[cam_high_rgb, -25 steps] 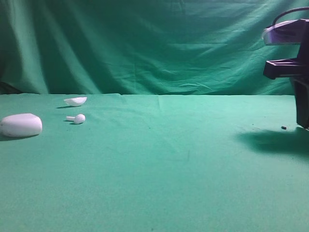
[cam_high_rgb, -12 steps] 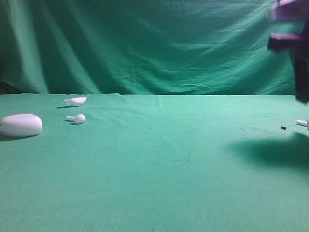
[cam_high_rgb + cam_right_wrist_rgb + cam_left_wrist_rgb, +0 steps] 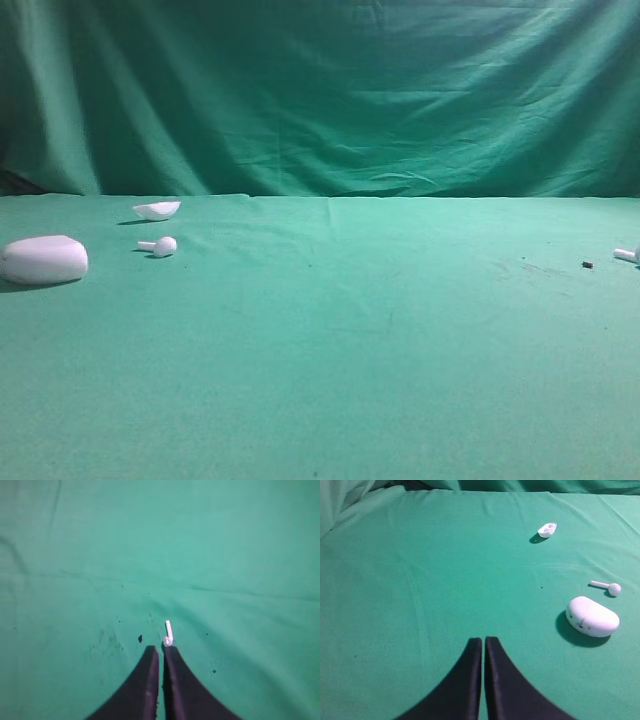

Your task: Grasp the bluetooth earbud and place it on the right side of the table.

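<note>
Exterior high view: the earbud [image 3: 626, 255] lies on the green table [image 3: 380, 330] at the far right edge of frame. Left wrist view: the left gripper [image 3: 483, 641] is clenched, holding nothing. Right wrist view: the right gripper [image 3: 160, 651] is closed and empty, earbud [image 3: 168, 633] lying just beyond its tips, lower centre. No readable writing anywhere.

Green-clothed table [image 3: 330, 330]. At left lie an oval case [image 3: 43, 259], a shell [image 3: 157, 209] and a twin earbud [image 3: 159, 245]. At the right edge lies the bluetooth earbud [image 3: 627, 255] beside a dark speck [image 3: 588, 265].
</note>
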Available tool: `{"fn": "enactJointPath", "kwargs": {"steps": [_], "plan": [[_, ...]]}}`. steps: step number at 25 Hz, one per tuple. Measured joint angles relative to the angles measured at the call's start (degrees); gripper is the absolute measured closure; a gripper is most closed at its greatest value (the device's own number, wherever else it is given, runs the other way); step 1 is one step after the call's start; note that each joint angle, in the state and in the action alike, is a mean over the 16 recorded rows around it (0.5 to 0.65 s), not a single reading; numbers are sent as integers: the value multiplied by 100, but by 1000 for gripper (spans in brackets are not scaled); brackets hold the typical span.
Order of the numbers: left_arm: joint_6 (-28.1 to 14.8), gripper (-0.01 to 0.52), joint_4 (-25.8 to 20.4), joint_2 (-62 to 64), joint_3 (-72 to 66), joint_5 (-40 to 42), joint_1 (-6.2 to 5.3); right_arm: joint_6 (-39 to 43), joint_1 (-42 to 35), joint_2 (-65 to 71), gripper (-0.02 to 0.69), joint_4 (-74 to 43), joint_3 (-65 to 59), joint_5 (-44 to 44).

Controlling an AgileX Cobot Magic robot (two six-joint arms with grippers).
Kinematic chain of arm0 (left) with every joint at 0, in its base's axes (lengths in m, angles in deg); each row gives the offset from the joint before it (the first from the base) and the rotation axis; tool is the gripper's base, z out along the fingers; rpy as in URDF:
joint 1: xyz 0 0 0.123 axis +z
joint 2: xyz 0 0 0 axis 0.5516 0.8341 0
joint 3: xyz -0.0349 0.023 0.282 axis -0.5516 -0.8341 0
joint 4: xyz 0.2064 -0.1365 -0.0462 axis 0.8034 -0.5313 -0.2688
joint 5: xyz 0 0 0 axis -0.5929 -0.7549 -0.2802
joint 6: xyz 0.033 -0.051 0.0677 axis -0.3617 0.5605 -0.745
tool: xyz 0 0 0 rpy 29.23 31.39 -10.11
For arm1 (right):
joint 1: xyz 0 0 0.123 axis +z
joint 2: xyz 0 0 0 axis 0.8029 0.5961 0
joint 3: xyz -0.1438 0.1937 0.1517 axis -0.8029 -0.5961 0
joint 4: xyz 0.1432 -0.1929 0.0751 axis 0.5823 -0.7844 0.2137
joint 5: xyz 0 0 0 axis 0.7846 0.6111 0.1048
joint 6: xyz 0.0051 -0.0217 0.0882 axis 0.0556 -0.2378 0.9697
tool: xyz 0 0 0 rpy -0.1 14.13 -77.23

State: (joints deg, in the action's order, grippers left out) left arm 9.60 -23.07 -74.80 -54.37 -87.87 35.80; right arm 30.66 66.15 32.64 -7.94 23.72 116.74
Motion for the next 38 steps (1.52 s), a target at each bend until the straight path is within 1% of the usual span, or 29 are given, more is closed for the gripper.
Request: {"fn": "enactJointPath", "kwargs": {"steps": [2, 5, 13, 18, 24, 28, 32, 38], "plan": [[0, 514, 0, 0, 0, 0, 0, -4, 0, -614, 650, 33, -180, 128], [0, 514, 0, 0, 0, 0, 0, -9, 0, -1552, 665, 81, -487, 272], [0, 514, 0, 0, 0, 0, 0, -17, 0, -3940, 665, 159, -1288, 423], [0, 514, 0, 0, 0, 0, 0, -20, 0, -4990, 665, 171, -1510, 463], [0, 514, 0, 0, 0, 0, 0, -20, 0, -5600, 665, 121, -1615, 483], [0, 514, 0, 0, 0, 0, 0, -20, -23, -5728, 665, -15, -1771, 256], [0, 514, 0, 0, 0, 0, 0, -20, -136, -5762, 665, -192, -2144, -219], [0, 514, 0, 0, 0, 0, 0, -20, -393, -5786, 665, -440, -3118, -1274]]}}
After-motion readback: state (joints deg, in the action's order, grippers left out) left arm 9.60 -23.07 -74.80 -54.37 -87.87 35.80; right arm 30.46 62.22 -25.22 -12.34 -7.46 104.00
